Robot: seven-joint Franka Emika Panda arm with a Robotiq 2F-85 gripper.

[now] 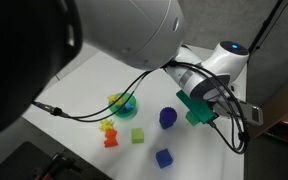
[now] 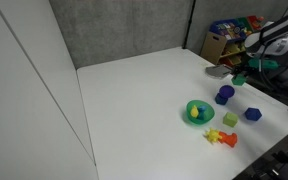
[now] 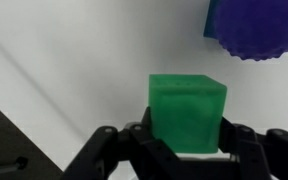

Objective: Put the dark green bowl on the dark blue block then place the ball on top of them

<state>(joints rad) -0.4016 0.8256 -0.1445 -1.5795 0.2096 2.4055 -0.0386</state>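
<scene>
My gripper [image 3: 187, 150] is shut on the green cube [image 3: 188, 112], a small boxy green piece held between the fingers above the white table. In both exterior views it hangs at the gripper [image 1: 196, 112] [image 2: 238, 78]. The ball [image 1: 168, 118] [image 2: 225, 95], a dark blue sphere, rests on a blue block just beside and below the gripper, and shows at the top right of the wrist view [image 3: 254, 25]. Another blue block [image 1: 163, 157] [image 2: 253, 114] sits on the table nearer the front edge, apart from the ball.
A teal bowl [image 1: 123, 104] [image 2: 198, 111] holds yellow pieces. A pale yellow-green cube [image 1: 137, 135] [image 2: 230, 119] and red and yellow pieces [image 1: 109, 133] [image 2: 221, 137] lie nearby. Cluttered boxes [image 2: 229, 35] stand behind the table. A black cable [image 1: 74, 113] crosses the table.
</scene>
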